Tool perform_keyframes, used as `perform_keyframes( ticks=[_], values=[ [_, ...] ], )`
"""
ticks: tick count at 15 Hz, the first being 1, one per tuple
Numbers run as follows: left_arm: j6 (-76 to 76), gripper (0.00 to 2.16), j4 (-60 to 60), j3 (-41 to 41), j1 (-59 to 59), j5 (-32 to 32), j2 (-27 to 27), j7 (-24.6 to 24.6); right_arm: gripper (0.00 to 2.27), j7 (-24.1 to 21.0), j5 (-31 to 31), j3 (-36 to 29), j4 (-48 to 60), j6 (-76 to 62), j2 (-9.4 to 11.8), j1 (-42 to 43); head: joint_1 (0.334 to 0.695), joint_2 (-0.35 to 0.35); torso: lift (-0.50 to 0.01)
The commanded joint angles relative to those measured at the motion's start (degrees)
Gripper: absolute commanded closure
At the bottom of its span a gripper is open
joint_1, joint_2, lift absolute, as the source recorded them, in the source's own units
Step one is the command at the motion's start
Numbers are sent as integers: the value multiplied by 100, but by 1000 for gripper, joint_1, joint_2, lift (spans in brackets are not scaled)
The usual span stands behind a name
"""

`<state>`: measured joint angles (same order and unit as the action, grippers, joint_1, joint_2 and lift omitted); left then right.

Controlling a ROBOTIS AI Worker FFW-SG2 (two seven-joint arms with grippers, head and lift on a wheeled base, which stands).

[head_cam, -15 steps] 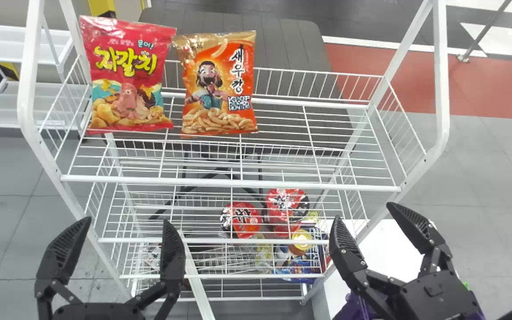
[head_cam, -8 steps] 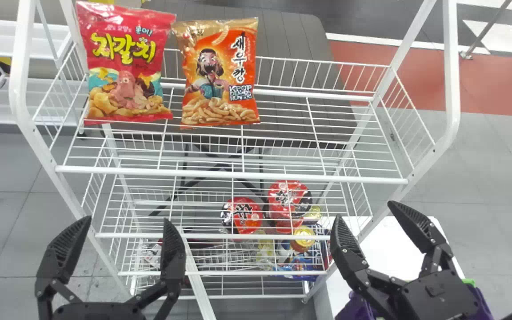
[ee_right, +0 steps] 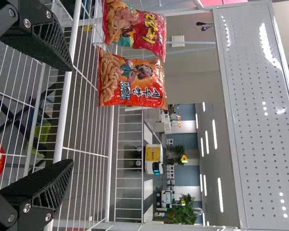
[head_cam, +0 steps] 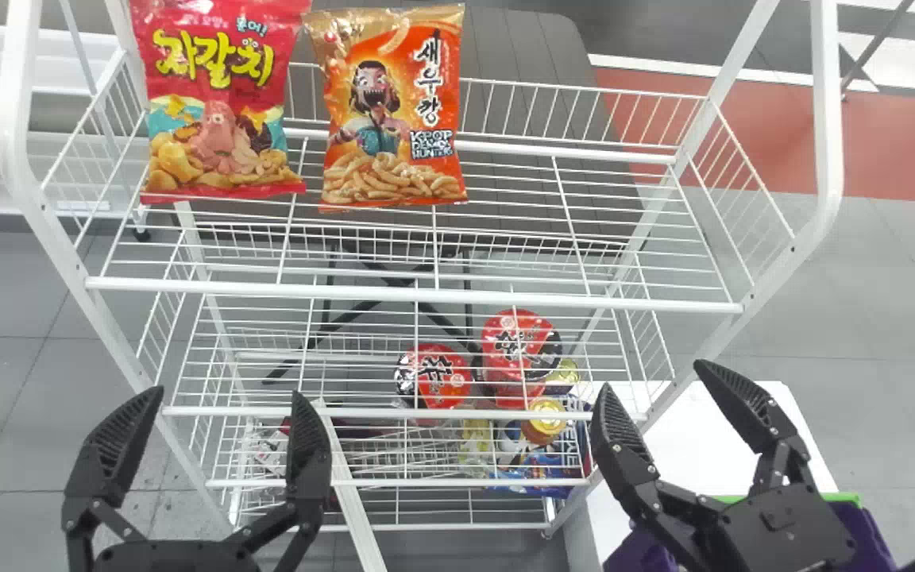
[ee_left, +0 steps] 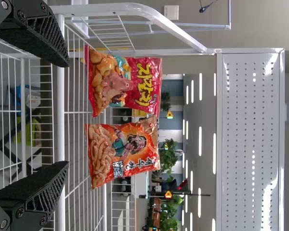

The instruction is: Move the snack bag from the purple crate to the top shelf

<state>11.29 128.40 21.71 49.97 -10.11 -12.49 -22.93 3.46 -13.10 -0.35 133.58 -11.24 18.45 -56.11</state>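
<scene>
You have open room on the top shelf (head_cam: 505,148) at one o'clock, behind its front rail (head_cam: 457,296). The red snack bag (head_cam: 219,103) stands there at ten, the orange snack bag (head_cam: 394,111) at eleven. Your left gripper (head_cam: 228,392), eight o'clock, and right gripper (head_cam: 654,377), four, are spread and empty.

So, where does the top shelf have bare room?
Bare: the white wire shelf from the orange plastic bag to the right mesh side, plus along the front rail. Crowded: left, where the red plastic bag stands beside the orange.

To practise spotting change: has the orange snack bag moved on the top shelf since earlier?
No; against the top shelf, the orange snack bag has shifted neither left nor right.
</scene>
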Motion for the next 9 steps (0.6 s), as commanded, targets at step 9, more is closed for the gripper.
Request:
perform_keyframes(
  ticks=[9],
  values=[
    [0,93,-8,0,-5,9,10,-1,147,5,0,0,-25,-127,-17,4,695,-153,-143]
  ],
)
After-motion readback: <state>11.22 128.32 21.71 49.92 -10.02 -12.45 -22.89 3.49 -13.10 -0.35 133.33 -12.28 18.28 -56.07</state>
